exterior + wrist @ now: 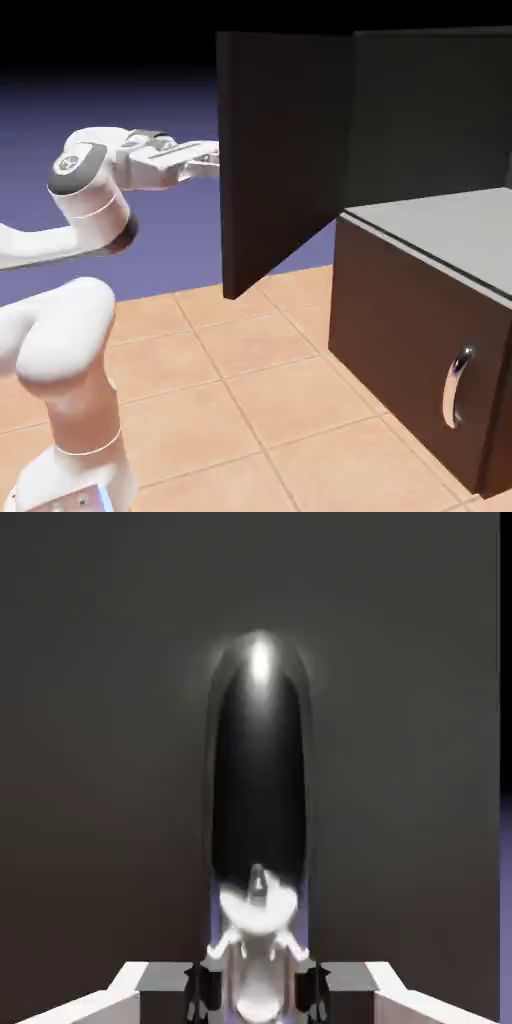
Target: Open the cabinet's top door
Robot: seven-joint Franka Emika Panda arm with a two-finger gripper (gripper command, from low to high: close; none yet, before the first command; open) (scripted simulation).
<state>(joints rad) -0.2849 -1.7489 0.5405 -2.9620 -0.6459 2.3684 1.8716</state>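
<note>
The dark cabinet [430, 120] stands at the exterior view's right. Its top door [285, 150] is swung wide open toward the arm, showing its flat dark face. My gripper [212, 158] reaches the door's left edge at mid height; its fingertips are hidden behind the panel there. In the hand view the door's long curved chrome handle [258, 772] rises large from between my dark fingertips [200, 992], and the gripper [258, 994] is shut on it. The door panel [100, 762] fills the rest of that view.
Below the open door sits the shorter front panel [400, 330], closed, with its small chrome handle [457, 385]. A grey shelf [450, 225] shows above it. The orange tiled floor [250, 380] lies between the robot's base and the cabinet.
</note>
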